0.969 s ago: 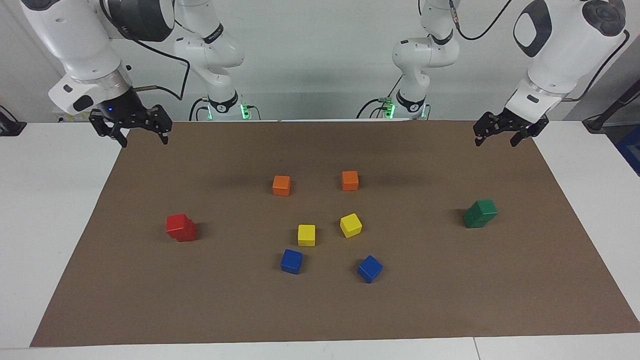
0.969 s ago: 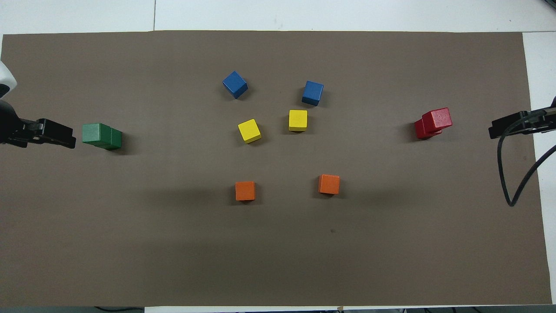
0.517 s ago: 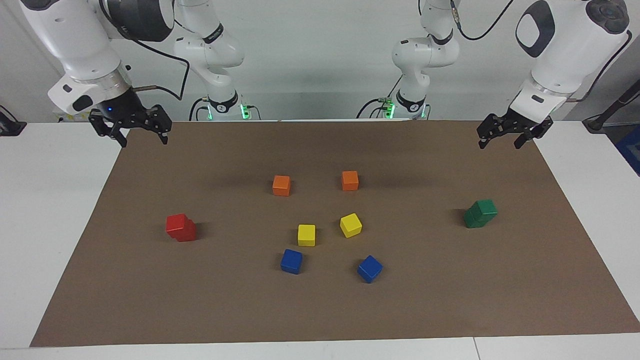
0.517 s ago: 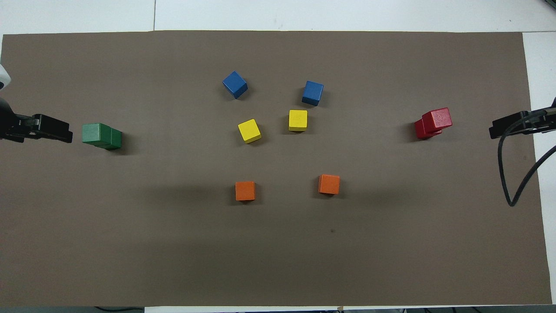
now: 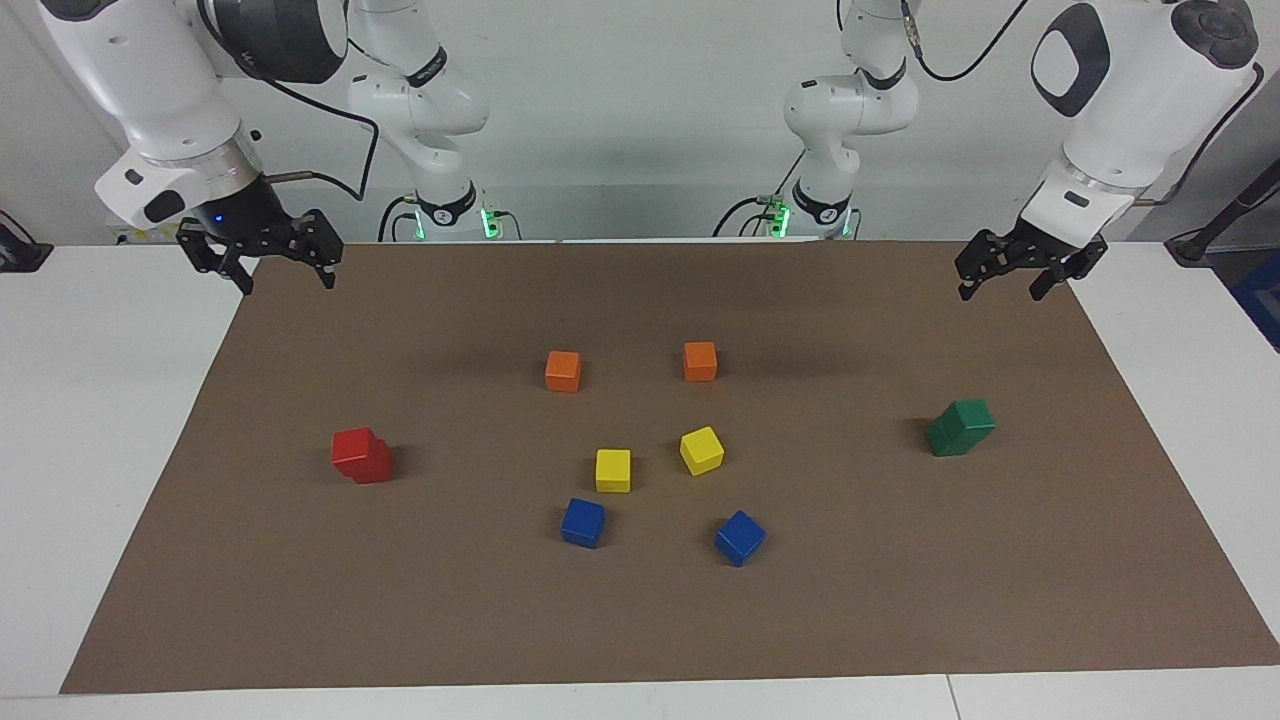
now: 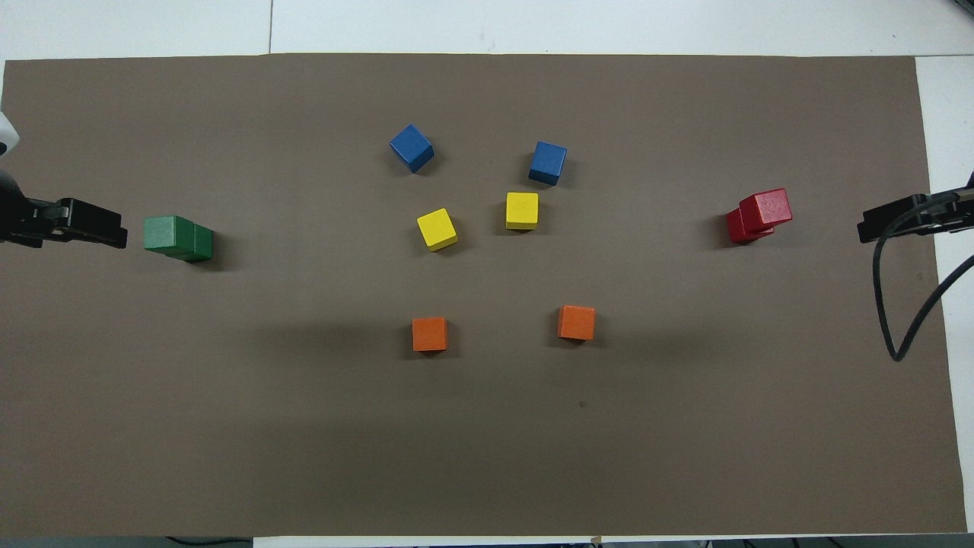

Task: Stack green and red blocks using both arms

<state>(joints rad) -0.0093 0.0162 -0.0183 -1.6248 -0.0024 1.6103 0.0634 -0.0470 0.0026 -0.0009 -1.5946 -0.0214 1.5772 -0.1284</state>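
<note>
Two dark green blocks point(image 5: 960, 427) stand stacked, the top one a little askew, at the left arm's end of the brown mat; the stack also shows in the overhead view point(image 6: 176, 237). Two bright red blocks point(image 5: 362, 455) stand stacked, top one offset, at the right arm's end point(image 6: 757, 215). My left gripper point(image 5: 1001, 290) is open and empty, raised over the mat's edge beside the green stack point(image 6: 99, 228). My right gripper point(image 5: 287, 281) is open and empty, raised over the mat's edge beside the red stack point(image 6: 883, 221).
Two orange cubes point(image 5: 563, 370) point(image 5: 700, 361), two yellow cubes point(image 5: 613, 470) point(image 5: 702, 450) and two blue cubes point(image 5: 583, 522) point(image 5: 740, 537) lie singly in the mat's middle. A black cable point(image 6: 886, 304) hangs from the right arm. White table surrounds the mat point(image 5: 900, 620).
My left gripper has barely moved. The right gripper and all blocks have stayed put.
</note>
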